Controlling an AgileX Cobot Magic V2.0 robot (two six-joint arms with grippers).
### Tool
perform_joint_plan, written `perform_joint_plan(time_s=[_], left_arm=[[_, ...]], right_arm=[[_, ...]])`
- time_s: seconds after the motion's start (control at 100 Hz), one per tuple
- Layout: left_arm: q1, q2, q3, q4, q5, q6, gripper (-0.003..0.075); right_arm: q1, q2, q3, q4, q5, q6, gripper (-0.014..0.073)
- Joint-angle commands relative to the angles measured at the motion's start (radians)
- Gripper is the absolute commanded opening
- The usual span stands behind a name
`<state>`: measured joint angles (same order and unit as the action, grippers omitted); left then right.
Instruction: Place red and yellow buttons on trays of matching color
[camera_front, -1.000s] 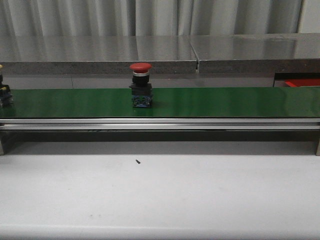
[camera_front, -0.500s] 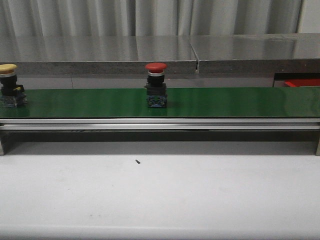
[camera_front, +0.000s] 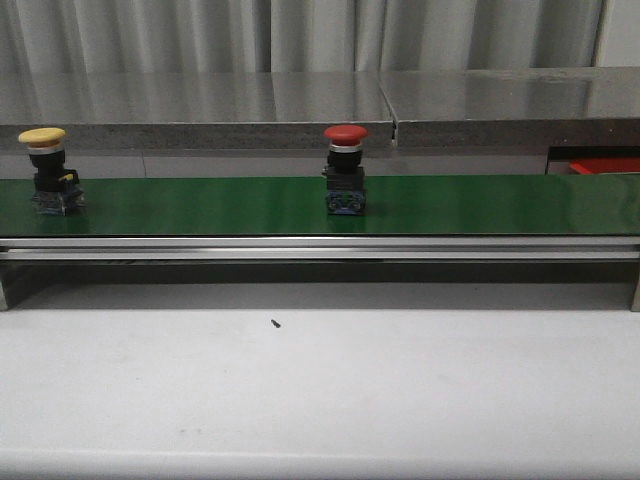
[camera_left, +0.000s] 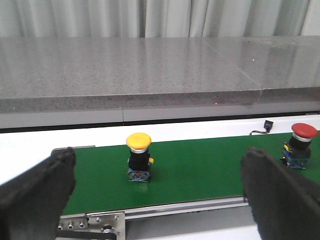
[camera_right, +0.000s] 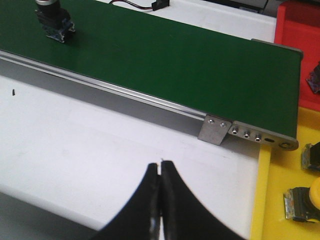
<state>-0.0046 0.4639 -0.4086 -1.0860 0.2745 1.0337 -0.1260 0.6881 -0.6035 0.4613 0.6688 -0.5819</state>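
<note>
Red button (camera_front: 345, 168) stands upright near the middle of the green conveyor belt (camera_front: 470, 205) in the front view, and the yellow button (camera_front: 45, 170) stands upright near the belt's left end, well apart from it; the belt runs on an aluminium rail above a pale counter (camera_front: 400, 380), with a grey stone ledge and pleated curtains behind, and a sliver of red tray (camera_front: 605, 164) at the far right. In the left wrist view the left pincer (camera_left: 160, 195) is spread wide, its two dark fingers (camera_left: 35, 195) at either edge of the picture and holding nothing; the yellow button (camera_left: 139, 163) sits on the belt between them, the red button (camera_left: 301, 146) beyond one finger. In the right wrist view the right pincer (camera_right: 160, 172) is closed, its tips pressed together over the white counter with nothing between them; a yellow tray (camera_right: 295, 200) holding yellow-capped buttons lies beside the belt's end, a red tray (camera_right: 297, 35) next to it.
</note>
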Motion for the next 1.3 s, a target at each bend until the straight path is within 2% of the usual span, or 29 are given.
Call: perform_joint_plan(time_s=[0.0,0.13,0.32,0.46,0.63,0.77,0.84,0.88,0.93,1.03,1.1,1.19,1.29], left_arm=[[-0.029,-0.013,0.002,-0.028,-0.057,-0.012,0.0618],[-0.052,-0.013,0.044,-0.028,-0.067,-0.012,0.0573],[-0.056,-0.013,0.065,-0.028,-0.088,-0.012,0.0420],[-0.056,-0.013,0.065,-0.028,-0.088,-0.012,0.0245],[-0.056,-0.013,0.065,-0.028,-0.088,-0.012,-0.0022],[-0.056,-0.013,0.065,-0.028,-0.088,-0.012,-0.0019],[-0.056,-0.013,0.065,-0.028,-0.088,-0.012,-0.0019],[-0.056,-0.013,0.065,-0.028,-0.088,-0.012,-0.0019],[-0.056,-0.013,0.065,-0.028,-0.088,-0.012,-0.0019],[-0.056,-0.013,0.065,-0.028,-0.088,-0.012,-0.0019],[-0.056,-0.013,0.065,-0.028,-0.088,-0.012,-0.0019],[-0.056,-0.013,0.065,-0.028,-0.088,-0.012,-0.0019],[-0.056,-0.013,0.065,-0.028,-0.088,-0.012,-0.0019]], right_arm=[[0.002,-0.003,-0.027,0.019,-0.048,-0.007,-0.0066],[0.002,-0.003,-0.027,0.019,-0.048,-0.007,-0.0066],[0.002,-0.003,-0.027,0.020,-0.049,-0.007,-0.0066],[0.002,-0.003,-0.027,0.020,-0.059,-0.007,-0.0066],[0.002,0.000,-0.027,0.021,-0.041,-0.007,-0.0066],[0.002,0.000,-0.027,0.022,-0.026,-0.006,-0.0051],[0.002,0.000,-0.027,0.030,-0.018,-0.006,0.0025],[0.002,0.000,-0.027,0.037,-0.018,-0.006,0.0104],[0.002,0.000,-0.027,0.049,-0.021,-0.006,0.0225],[0.002,0.000,-0.027,0.075,-0.034,-0.006,0.0531],[0.002,0.000,-0.027,0.090,-0.040,-0.006,0.0672],[0.002,0.000,-0.028,0.106,-0.060,-0.006,0.0636],[0.002,0.005,-0.040,0.108,-0.076,-0.006,0.0635]])
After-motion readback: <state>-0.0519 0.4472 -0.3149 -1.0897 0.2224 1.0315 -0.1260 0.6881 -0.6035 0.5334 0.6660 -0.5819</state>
